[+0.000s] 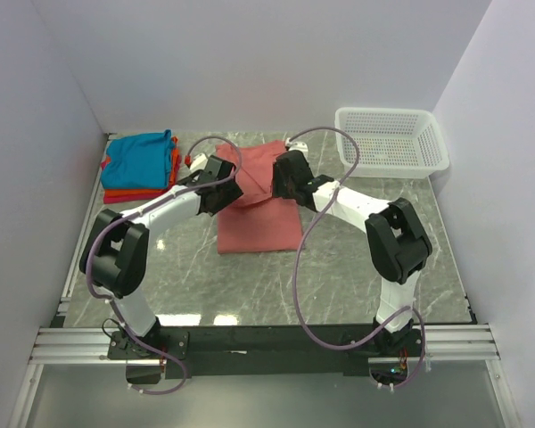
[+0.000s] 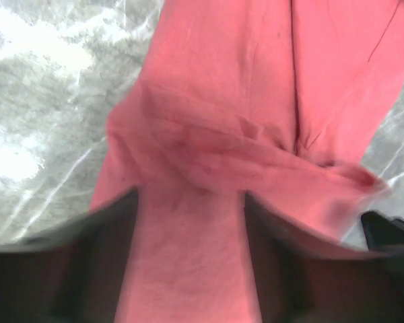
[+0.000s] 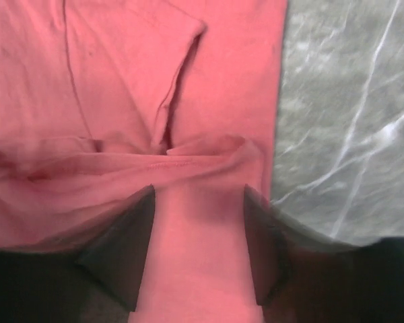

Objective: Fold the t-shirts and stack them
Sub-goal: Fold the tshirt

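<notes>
Right now both my claws are at the middle of the grey marble table [image 1: 374, 285], working on the salmon-pink t-shirt [image 1: 260, 223]. My left gripper [image 1: 239, 189] has its two fingers open above the cloth; in the left wrist view [image 2: 188, 202] pink cloth fills the gap between the dark fingers [image 2: 101, 262] and a rumpled fold rises just ahead of the tips. My right gripper [image 1: 279, 183] is open above the same garment on the other side; in its wrist view [image 3: 198, 195] a raised hem runs across in front of the fingers [image 3: 121, 256], with a sleeve lying flat further up. Seen from above, the shirt's lower part lies flat toward the frame's centre while its far part is gathered up between my two claws. At the upper left sits a stack of folded shirts, the teal-blue t-shirt [image 1: 141, 153] on top, the orange t-shirt [image 1: 175, 163] and red t-shirt [image 1: 129, 193] showing beneath. A white mesh basket [image 1: 394, 134] stands at the upper right.
</notes>
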Controlling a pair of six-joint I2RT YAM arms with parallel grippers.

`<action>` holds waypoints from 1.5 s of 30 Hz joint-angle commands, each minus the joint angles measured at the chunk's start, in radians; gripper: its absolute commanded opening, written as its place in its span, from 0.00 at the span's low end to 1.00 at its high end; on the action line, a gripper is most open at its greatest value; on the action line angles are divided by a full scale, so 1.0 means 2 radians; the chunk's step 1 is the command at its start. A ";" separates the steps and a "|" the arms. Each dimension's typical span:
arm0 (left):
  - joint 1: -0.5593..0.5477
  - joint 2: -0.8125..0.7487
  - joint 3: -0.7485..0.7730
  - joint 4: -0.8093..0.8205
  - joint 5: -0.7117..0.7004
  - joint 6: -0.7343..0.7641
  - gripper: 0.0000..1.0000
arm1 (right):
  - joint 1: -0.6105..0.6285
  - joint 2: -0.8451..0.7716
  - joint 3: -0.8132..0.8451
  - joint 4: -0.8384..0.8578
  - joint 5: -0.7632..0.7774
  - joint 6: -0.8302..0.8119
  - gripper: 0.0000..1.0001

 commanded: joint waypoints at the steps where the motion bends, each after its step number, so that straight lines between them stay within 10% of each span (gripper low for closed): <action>1: 0.004 -0.019 0.017 0.008 -0.013 0.004 0.73 | -0.011 0.003 0.041 -0.025 0.001 -0.001 0.66; 3: 0.004 -0.038 0.010 0.009 -0.013 0.003 0.98 | -0.012 -0.004 0.043 -0.031 0.000 -0.003 0.75; 20: 0.004 -0.157 -0.136 0.027 0.052 0.023 0.99 | 0.004 -0.041 -0.052 0.040 -0.242 -0.012 0.79; 33: 0.005 -0.331 -0.255 -0.032 -0.007 -0.011 0.99 | 0.025 0.132 0.135 -0.003 -0.258 -0.008 0.83; 45: 0.005 -0.311 -0.278 0.014 0.043 -0.002 1.00 | 0.019 0.213 0.311 -0.079 -0.155 -0.042 0.83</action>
